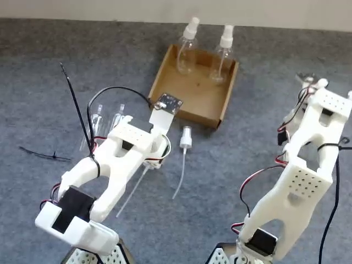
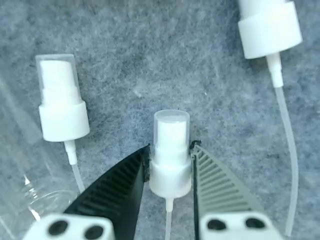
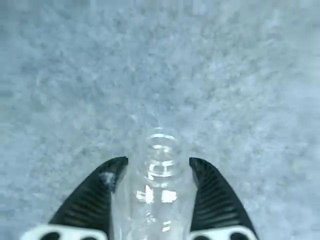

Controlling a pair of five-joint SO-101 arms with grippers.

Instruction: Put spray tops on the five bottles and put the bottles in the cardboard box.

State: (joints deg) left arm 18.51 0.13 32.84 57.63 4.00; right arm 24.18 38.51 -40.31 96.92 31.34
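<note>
Where the left end effector (image 2: 170,147) comes down to the grey worktop (image 2: 150,50), we find its two fingers clamped on the collar of a white spray top (image 2: 171,130), one finger on each side. That top's tube runs back between them. We note two loose tops lying on the worktop, a second top (image 2: 62,110) on one side and a third top (image 2: 268,30) on the other, both apart from the one held. A clear bottle (image 2: 22,192) lies just beside the second top.

The right end effector (image 3: 159,162) is closed on an open-necked bottle (image 3: 159,185), whose threaded neck projects past the fingertips.

From above, we record the cardboard box (image 1: 198,99) at the far side of the worktop. Two capped bottles stand upright against its far wall, one (image 1: 187,55) beside the other (image 1: 223,58). A long-tubed spray top (image 1: 185,140) lies near the box's near wall. A black cable tie (image 1: 44,155) lies beside the left arm.
</note>
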